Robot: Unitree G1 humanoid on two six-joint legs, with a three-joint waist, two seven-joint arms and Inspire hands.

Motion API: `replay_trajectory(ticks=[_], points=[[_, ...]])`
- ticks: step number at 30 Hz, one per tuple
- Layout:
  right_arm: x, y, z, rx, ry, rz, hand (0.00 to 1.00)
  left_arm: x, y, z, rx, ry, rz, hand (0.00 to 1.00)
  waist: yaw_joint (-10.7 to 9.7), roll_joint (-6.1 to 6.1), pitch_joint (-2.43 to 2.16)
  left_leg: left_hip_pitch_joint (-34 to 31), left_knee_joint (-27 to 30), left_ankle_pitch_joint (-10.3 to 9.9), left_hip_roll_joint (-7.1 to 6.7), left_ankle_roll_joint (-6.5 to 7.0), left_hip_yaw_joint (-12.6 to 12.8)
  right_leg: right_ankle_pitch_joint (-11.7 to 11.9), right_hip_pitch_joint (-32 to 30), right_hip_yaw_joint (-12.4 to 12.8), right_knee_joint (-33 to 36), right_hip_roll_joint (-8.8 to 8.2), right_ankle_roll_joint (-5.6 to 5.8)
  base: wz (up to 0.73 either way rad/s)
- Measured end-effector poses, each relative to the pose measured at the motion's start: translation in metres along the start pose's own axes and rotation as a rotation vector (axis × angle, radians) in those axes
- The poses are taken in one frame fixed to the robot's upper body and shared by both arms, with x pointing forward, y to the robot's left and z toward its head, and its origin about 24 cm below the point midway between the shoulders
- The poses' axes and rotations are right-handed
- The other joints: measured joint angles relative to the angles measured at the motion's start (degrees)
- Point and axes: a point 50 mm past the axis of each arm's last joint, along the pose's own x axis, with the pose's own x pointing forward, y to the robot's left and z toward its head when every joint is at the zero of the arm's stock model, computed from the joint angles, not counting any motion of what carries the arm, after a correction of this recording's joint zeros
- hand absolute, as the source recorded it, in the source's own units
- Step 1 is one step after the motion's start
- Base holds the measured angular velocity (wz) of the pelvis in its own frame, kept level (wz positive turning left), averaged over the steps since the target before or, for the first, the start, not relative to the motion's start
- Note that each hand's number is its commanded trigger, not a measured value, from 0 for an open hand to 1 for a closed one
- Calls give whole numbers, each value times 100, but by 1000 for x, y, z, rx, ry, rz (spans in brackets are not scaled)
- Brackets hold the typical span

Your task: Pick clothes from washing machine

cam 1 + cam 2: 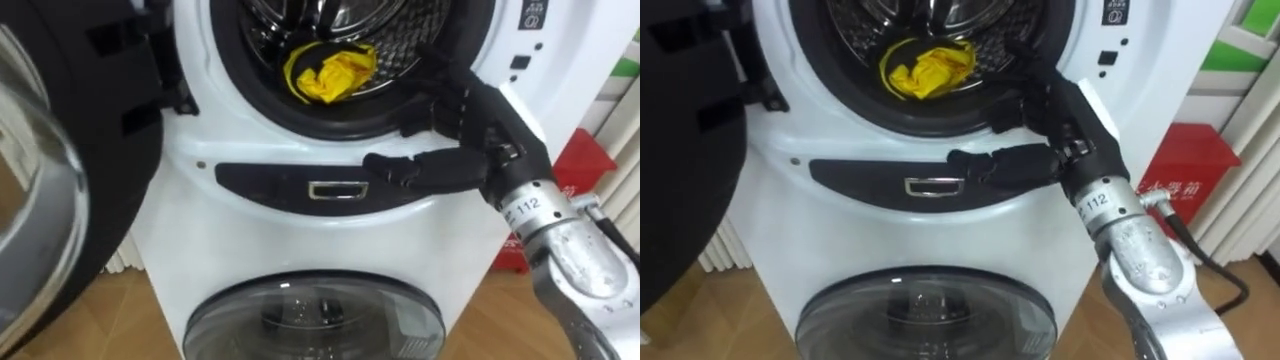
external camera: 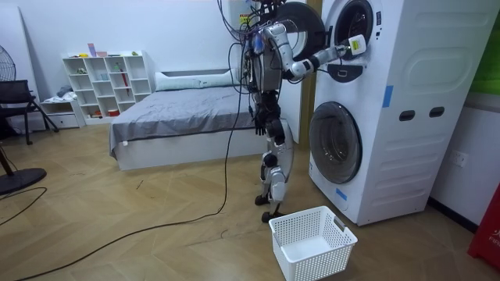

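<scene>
A crumpled yellow cloth point(image 1: 330, 72) lies at the bottom of the upper washing machine's drum point(image 1: 300, 25), whose door point(image 1: 60, 180) is swung open to the left. My right hand point(image 1: 480, 130) is at the lower right rim of the drum opening, open and holding nothing. Its thumb stretches left along the dark panel below the rim, and the hand is right of the cloth, apart from it. In the room view I stand facing the stacked white machines point(image 2: 391, 101) with my right arm raised to the upper drum. My left hand point(image 2: 262, 117) hangs at my side.
The lower machine's round glass door point(image 1: 315, 320) is closed. A white laundry basket point(image 2: 312, 242) stands on the wooden floor beside my feet. A red box point(image 1: 1185, 180) is to the right of the machines. A bed point(image 2: 180, 117) and a shelf point(image 2: 109, 82) lie behind me.
</scene>
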Motion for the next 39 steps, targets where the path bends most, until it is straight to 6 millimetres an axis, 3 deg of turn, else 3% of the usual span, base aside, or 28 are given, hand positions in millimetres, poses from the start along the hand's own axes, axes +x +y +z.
replay_trajectory(ticks=[9, 17, 20, 24, 28, 32, 37, 39], points=[[-5, 9, 15, -72, -32, 172, 0, 0, 1, -2, 1, 5, 1, 0, -66, -124, -52, 195, -225, -10, 133, -204, 56, 86, 259, 10, -377, 222, -200, -4], [-9, 22, 19, -84, -50, 307, 0, 0, 4, 0, 3, -1, -4, 0, -45, -205, -41, 370, -258, -35, 199, -303, 63, 20, 351, 115, -395, 311, -290, -7], [-14, 43, 26, -65, -83, 453, 0, 0, 7, 3, 3, -10, -6, 0, -8, -283, -53, 382, -247, -54, 228, -334, 57, 7, 368, 89, -403, 334, -313, 3], [-23, 70, 35, 9, -135, 670, 0, 0, 6, 6, -14, -28, -21, 0, 193, -332, -66, 414, -245, -60, 227, -332, -23, -5, 494, -19, -496, 318, -299, 17], [-27, 76, 39, 35, -156, 772, 0, 1, 6, 3, -22, -10, -26, 0, 382, -370, -40, 423, -211, -118, 219, -310, -148, -39, 618, -84, -545, 306, -260, 17], [-30, 78, 39, 30, -160, 831, 0, 1, 7, 1, -22, 2, -34, 0, 404, -366, -25, 314, -132, -170, 168, -298, -273, -50, 614, -160, -569, 299, -240, 14], [-32, 80, 39, 23, -169, 879, 0, 2, 6, 6, -22, -11, -43, 0, 415, -357, 68, 296, -162, -171, 137, -296, -338, -73, 594, -206, -587, 283, -227, 2], [-32, 80, 40, 21, -174, 890, 0, 2, 5, 11, -23, -23, -45, 0, 414, -367, 65, 256, -178, -171, 132, -295, -339, -78, 537, -208, -585, 277, -224, 0]])
